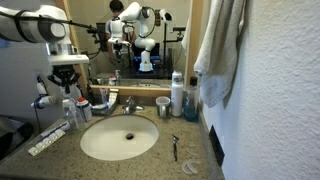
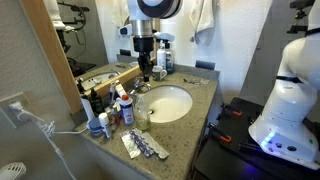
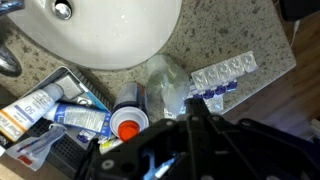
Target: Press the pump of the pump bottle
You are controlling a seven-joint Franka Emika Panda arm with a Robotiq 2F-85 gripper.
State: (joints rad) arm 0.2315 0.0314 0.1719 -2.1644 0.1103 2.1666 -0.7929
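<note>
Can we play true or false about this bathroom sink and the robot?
A towel hangs beside the mirror. True.
The razor lies inside the sink. False: it lies on the counter, beside the sink.
The gripper is pressing the pump bottle. False: it hangs above it, not touching.
A silvery pill pack lies on the counter. True.
The tall white bottle has a red cap. False: its cap is white.
</note>
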